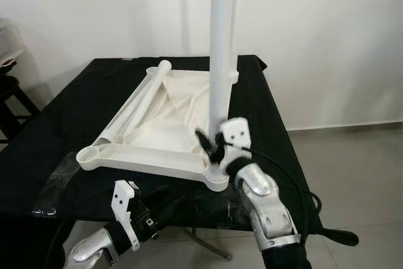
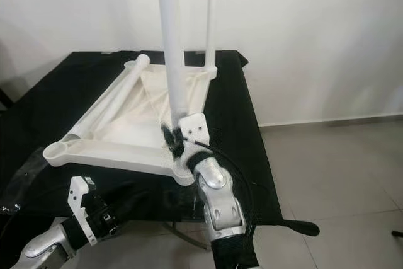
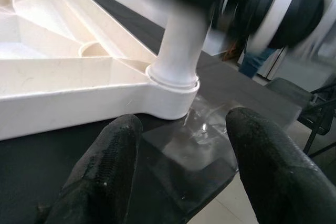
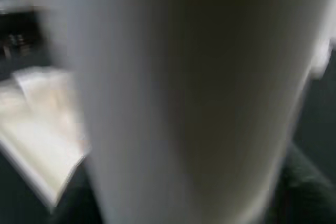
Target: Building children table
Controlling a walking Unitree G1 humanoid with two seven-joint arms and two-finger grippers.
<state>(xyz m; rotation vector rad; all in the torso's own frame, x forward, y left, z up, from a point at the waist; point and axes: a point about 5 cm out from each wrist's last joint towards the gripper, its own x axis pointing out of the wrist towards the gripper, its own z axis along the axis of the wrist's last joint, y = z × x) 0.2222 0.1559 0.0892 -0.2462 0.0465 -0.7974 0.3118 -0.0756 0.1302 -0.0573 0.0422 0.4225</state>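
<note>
right hand [image 1: 213, 145] seemingly grips upright leg [image 1: 220, 55]; left hand [image 3: 181, 169] wide.

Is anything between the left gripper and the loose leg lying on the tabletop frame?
Yes. The left gripper sits above the table edge; the frame's near rail lies between it and the loose leg. The right gripper holds the upright leg.

Evenly, softly lit from indoors; head views sharp, wall bright, faint shadows under the tabletop [image 1: 157, 155]. Glare on plastic film [image 3: 202, 129]. Right wrist view badly blurred, leg [image 4: 194, 93] far too close. Motion smear across left wrist view's upper part.
</note>
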